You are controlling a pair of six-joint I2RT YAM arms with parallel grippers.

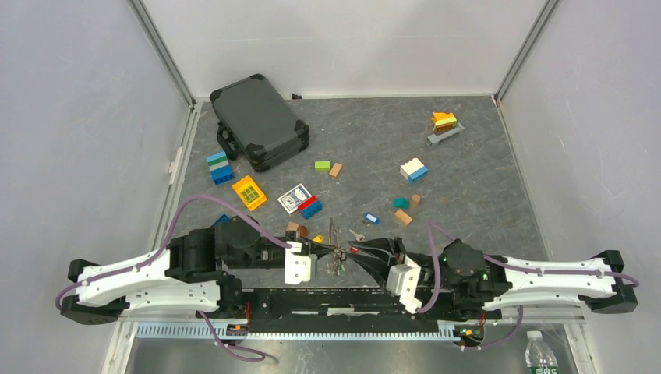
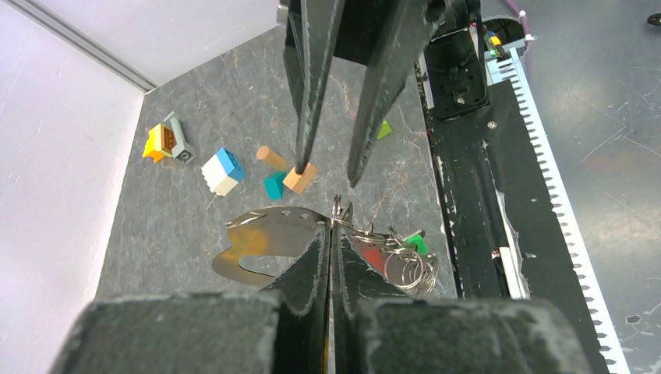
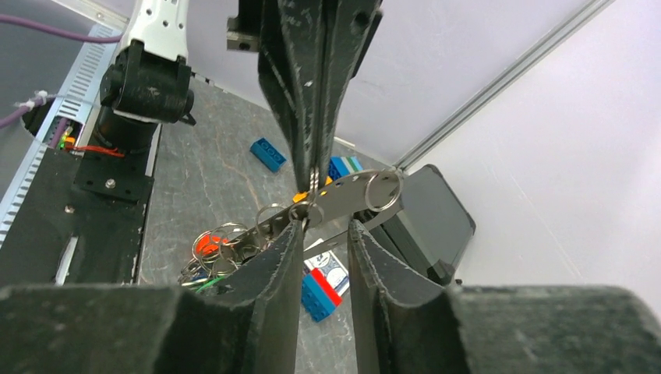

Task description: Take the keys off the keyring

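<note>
The left gripper (image 2: 334, 224) is pinched tight on the keyring (image 3: 351, 191) midway between the arms. In the right wrist view the keyring's long axis runs from 8 to 2 o'clock. The right gripper (image 3: 326, 227) gapes empty just beside it, with the keys (image 3: 212, 248) bunched at its 8 o'clock.

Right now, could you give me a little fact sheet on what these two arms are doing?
Left gripper: shut on the keyring
Right gripper: open, close to the keyring, not gripping
Keys: bunched on small rings, on the keyring, red and green heads showing
On the table: toy bricks, card box, dark case
</note>
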